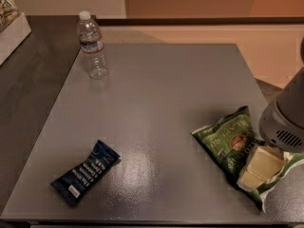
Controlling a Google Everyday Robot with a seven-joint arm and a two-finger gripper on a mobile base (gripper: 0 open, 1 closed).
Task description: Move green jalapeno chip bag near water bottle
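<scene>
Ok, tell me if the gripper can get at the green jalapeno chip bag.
Probably yes: the gripper hangs over the right end of the green jalapeno chip bag, nothing between them; the blue snack packet lies well apart.

Single raised view angled down over table (pixel 156 103), gripper (pixel 257 170) lower right
</scene>
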